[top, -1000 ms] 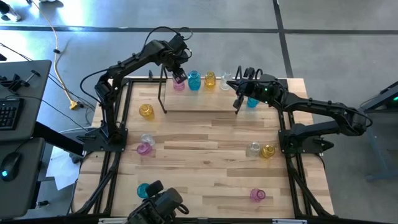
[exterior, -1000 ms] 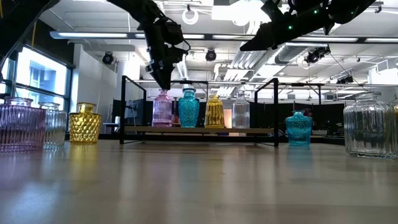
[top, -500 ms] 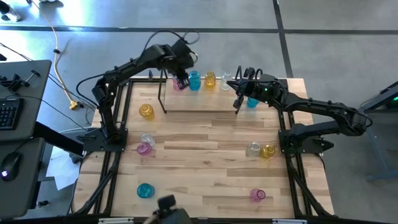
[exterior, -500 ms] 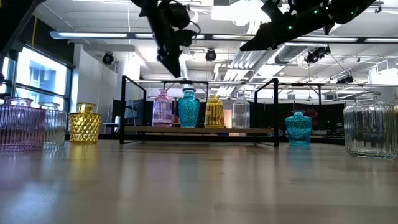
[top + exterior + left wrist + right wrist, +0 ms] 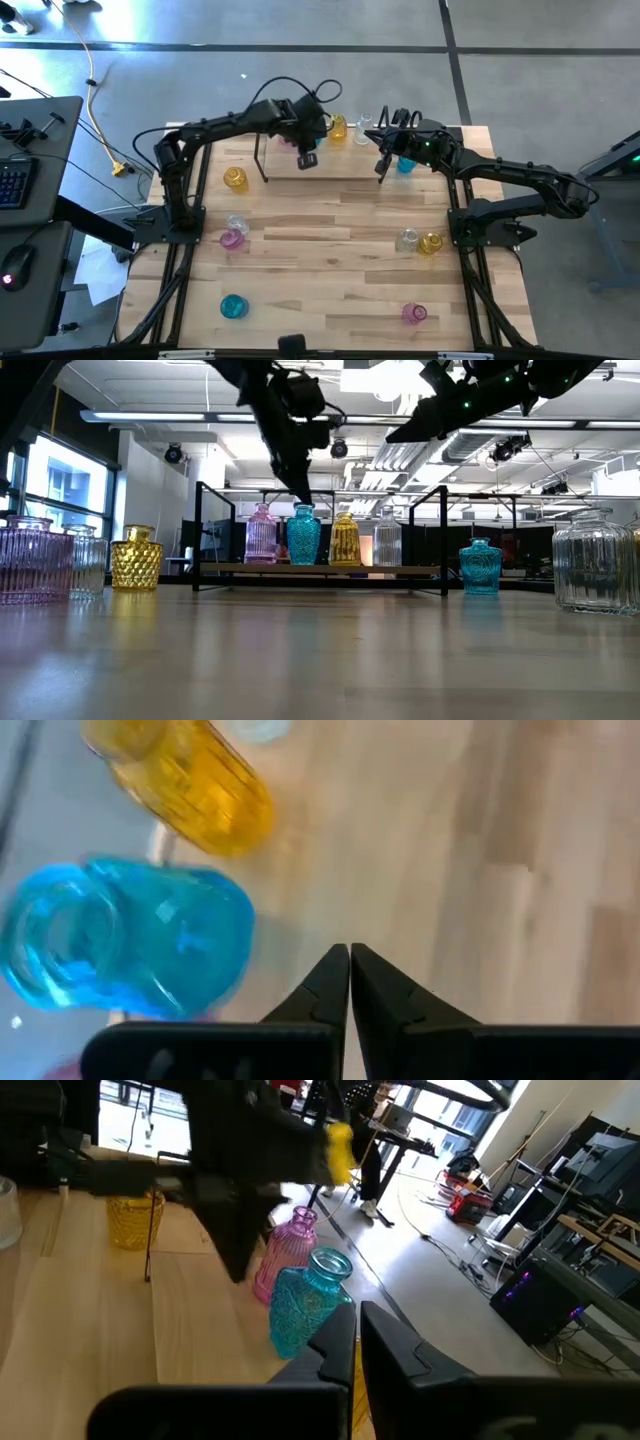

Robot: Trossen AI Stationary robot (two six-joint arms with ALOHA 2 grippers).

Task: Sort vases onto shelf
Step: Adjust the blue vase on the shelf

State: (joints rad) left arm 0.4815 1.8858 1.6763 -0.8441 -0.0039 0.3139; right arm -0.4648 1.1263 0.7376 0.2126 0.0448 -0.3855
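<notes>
Table (image 5: 330, 260), pale wooden planks, edged by a black rail frame.

Shelf (image 5: 320, 568): small black thin-metal rack at the table's far edge, upright posts at both ends. In the low view it carried 4 ribbed glass vases in a row: pink vase (image 5: 261, 534), teal-blue vase (image 5: 303, 535), yellow vase (image 5: 345, 540), clear vase (image 5: 387, 541).

Loose vases, seen from above:
- 1 yellow faceted vase (image 5: 235, 179), near the shelf's left post.
- 1 clear and 1 pink vase (image 5: 232, 238), touching, at the left edge.
- 1 teal-blue vase (image 5: 233, 306), near left corner.
- 1 pink vase (image 5: 414, 314), near right.
- 1 clear vase (image 5: 407, 240) and 1 yellow vase (image 5: 431, 243), side by side at the right edge.
- 1 teal-blue vase (image 5: 405, 163), just beyond the shelf's right post.

Left gripper (image 5: 308, 159): above the shelf's front edge, near the teal-blue vase on it, fingers pressed together, holding nothing.

Right gripper (image 5: 384, 140): raised over the shelf's right end, fingers closed, empty.
</notes>
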